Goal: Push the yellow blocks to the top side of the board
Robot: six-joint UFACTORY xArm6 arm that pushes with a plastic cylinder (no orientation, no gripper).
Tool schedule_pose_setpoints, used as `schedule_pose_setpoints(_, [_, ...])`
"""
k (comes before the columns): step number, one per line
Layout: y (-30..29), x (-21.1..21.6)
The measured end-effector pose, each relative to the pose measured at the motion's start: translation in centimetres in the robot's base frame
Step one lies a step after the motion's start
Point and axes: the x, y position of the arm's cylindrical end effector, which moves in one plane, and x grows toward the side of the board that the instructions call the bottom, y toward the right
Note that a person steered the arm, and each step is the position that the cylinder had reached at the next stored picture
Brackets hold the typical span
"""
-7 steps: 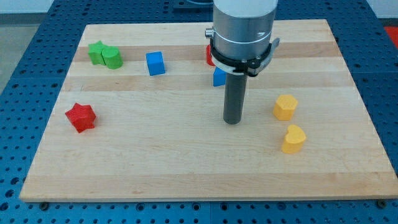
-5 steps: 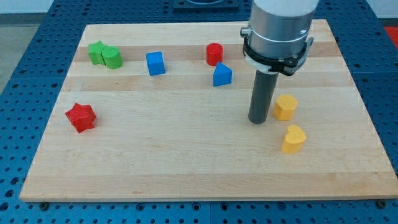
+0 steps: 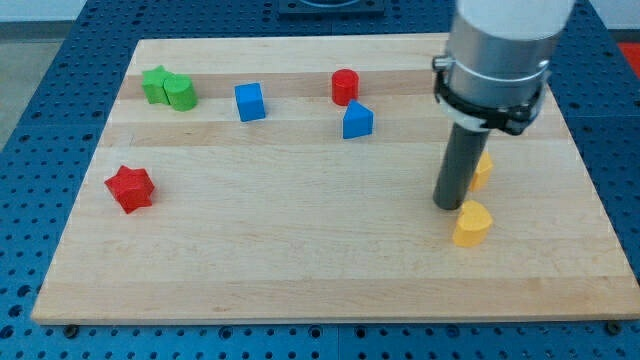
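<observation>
On the view's right half of the board (image 3: 300, 250), my tip (image 3: 448, 205) rests on the wood; the arm carries a plain rod, with no jaws to open or close. It sits just above and left of the yellow heart block (image 3: 472, 224), very near it, and hides most of a second yellow block (image 3: 483, 170) behind the rod. Further left lie a blue block (image 3: 357, 121), a red cylinder (image 3: 345, 87), a blue cube (image 3: 250, 102), two touching green blocks (image 3: 168, 88) and a red star (image 3: 130, 188).
</observation>
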Motion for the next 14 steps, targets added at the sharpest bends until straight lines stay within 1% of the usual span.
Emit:
schedule_pose_setpoints(2, [-6.9,6.4])
schedule_pose_setpoints(3, [-9.1,10.6])
schedule_pose_setpoints(4, [-5.2,12.0])
schedule_pose_setpoints(5, [-4.6,11.8])
schedule_pose_setpoints(6, [-1.7,7.0])
schedule_pose_setpoints(7, [-1.1,5.6])
schedule_pose_setpoints(8, [-0.9,5.1])
schedule_pose_setpoints(9, [-0.5,2.6])
schedule_pose_setpoints(10, [-0.3,-1.0])
schedule_pose_setpoints(11, [-0.3,-3.3])
schedule_pose_setpoints(12, [-0.3,-3.7])
schedule_pose_setpoints(13, [-5.6,4.3])
schedule_pose_setpoints(14, [-6.4,5.0])
